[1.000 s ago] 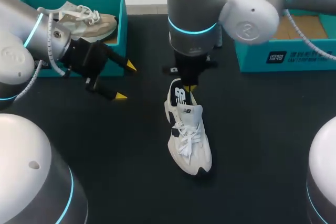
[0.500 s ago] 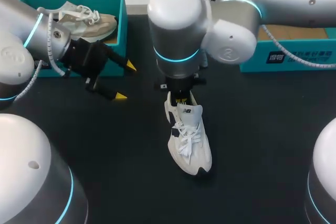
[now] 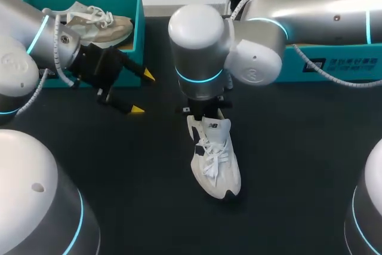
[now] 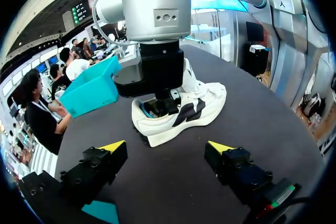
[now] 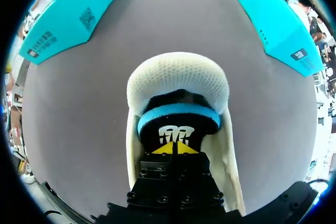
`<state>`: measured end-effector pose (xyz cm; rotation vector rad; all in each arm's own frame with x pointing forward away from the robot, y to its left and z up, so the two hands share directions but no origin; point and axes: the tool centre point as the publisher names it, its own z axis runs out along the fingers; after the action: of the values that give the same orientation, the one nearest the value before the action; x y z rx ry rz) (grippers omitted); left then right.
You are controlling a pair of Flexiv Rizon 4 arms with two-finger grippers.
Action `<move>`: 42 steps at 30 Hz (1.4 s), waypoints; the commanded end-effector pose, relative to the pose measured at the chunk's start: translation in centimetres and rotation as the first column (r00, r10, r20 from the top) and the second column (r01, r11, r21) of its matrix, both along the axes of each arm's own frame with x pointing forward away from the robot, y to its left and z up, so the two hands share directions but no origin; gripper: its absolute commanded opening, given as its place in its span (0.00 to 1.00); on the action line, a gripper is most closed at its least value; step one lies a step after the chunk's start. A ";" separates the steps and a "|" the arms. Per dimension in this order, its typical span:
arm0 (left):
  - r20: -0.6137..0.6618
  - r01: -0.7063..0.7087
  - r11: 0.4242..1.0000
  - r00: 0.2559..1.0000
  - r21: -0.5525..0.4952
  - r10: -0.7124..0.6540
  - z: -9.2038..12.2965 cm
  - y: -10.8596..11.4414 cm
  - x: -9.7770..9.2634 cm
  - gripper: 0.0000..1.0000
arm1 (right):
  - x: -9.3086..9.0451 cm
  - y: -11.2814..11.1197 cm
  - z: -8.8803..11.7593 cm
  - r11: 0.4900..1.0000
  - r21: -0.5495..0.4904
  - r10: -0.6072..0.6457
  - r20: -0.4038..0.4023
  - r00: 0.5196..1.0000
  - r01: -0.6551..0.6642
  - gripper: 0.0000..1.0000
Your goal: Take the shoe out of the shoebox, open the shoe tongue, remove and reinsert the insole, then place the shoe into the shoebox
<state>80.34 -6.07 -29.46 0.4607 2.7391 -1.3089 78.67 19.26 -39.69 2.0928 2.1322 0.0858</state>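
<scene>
Sitting down inside the heel opening of the white shoe (image 3: 216,162), the right end effector (image 5: 173,149) has its two yellow tips pressed together w/ no gap showing; they rest at the heel end of the dark insole (image 5: 176,129), but whether they nip its edge can't be told. The shoe stands on its sole near the middle of the dark worktop (image 3: 286,165), out of any box, laced, toe toward the robot. The left end effector (image 3: 142,92) hangs wide open & empty, well apart from the shoe, tips aimed at its side. Behind it a teal shoebox (image 3: 138,25) holds a beige shoe (image 3: 98,23); a second teal shoebox (image 3: 334,64) sits far right, partly behind the right arm.

Likely risks: nothing pins the shoe, so an upward pull on the insole could lift or tip the whole shoe; tips closed w/o the insole between them would come up empty; the laced tongue may snag the insole.

Only the right wrist view shows the tips & the insole inside the collar; the head view hides both under the arm's wrist; the left wrist view alone gives the shoe's side profile, framed by the spread left fingers.
</scene>
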 end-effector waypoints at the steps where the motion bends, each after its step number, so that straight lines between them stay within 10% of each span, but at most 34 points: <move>1: 0.000 0.001 1.000 1.000 0.003 -0.001 0.0 0.0 0.0 1.00 | -0.6 -0.3 1.6 1.000 -0.019 -0.010 0.029 1.000 0.010 0.00; 16: 0.000 0.001 1.000 1.000 0.003 -0.001 0.0 0.0 0.0 1.00 | 2.0 -0.8 4.9 0.997 -0.032 -0.067 0.188 0.980 0.074 0.00; 24: 0.000 0.001 1.000 1.000 0.003 -0.001 0.0 0.0 0.0 1.00 | 4.2 0.0 1.2 0.999 -0.014 -0.049 0.207 0.977 0.053 0.00; 34: 0.000 0.001 1.000 1.000 0.003 -0.001 0.0 0.0 0.0 1.00 | 2.8 0.3 -3.2 0.997 0.007 -0.076 0.163 0.984 0.076 0.00; 42: 0.000 0.001 1.000 1.000 0.003 -0.001 0.0 0.0 0.0 1.00 | 1.6 -0.2 0.8 0.995 -0.016 -0.091 0.191 0.977 0.095 0.00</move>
<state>80.34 -6.08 -29.49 0.4611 2.7392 -1.3090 81.23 19.14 -39.93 2.0747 1.9568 0.2147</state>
